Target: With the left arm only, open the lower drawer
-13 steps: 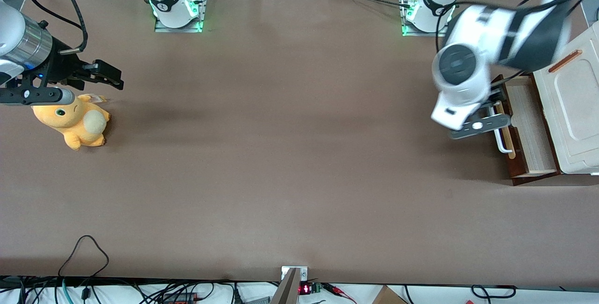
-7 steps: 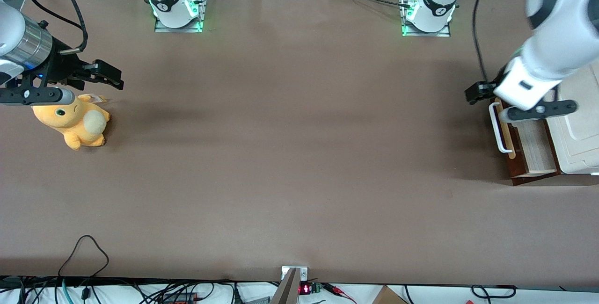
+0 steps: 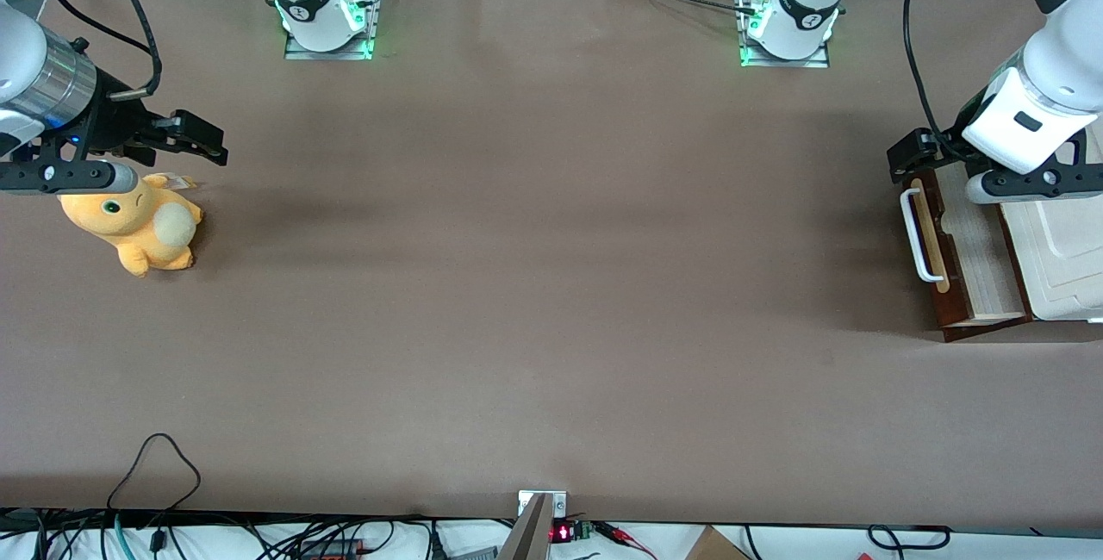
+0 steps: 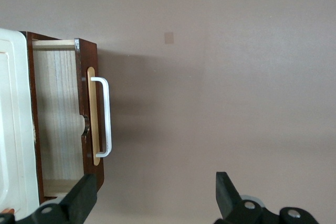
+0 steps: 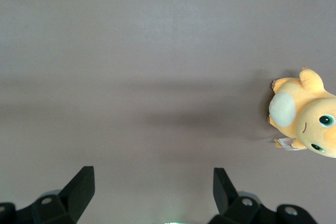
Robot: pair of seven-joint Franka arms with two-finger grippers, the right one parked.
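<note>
The lower drawer (image 3: 978,241) stands pulled out of the cabinet, its pale wood inside showing. Its white bar handle (image 3: 915,233) sits on a tan strip on the dark-brown front. My left arm (image 3: 1034,112) hangs above the drawer's end that is farther from the front camera. Its gripper (image 3: 918,159) is open and holds nothing, clear of the handle. In the left wrist view the drawer (image 4: 58,119) and handle (image 4: 106,116) lie below the gripper (image 4: 156,198). One finger (image 4: 84,195) is over the drawer's front corner, the other over bare table.
The cream-white cabinet top (image 3: 1064,250) borders the drawer at the working arm's end of the table. An orange plush toy (image 3: 138,228) lies toward the parked arm's end. Cables (image 3: 155,465) trail at the table edge nearest the front camera.
My left arm has moved up, with only a slight level shift. The drawer has stayed pulled out by the same amount.
</note>
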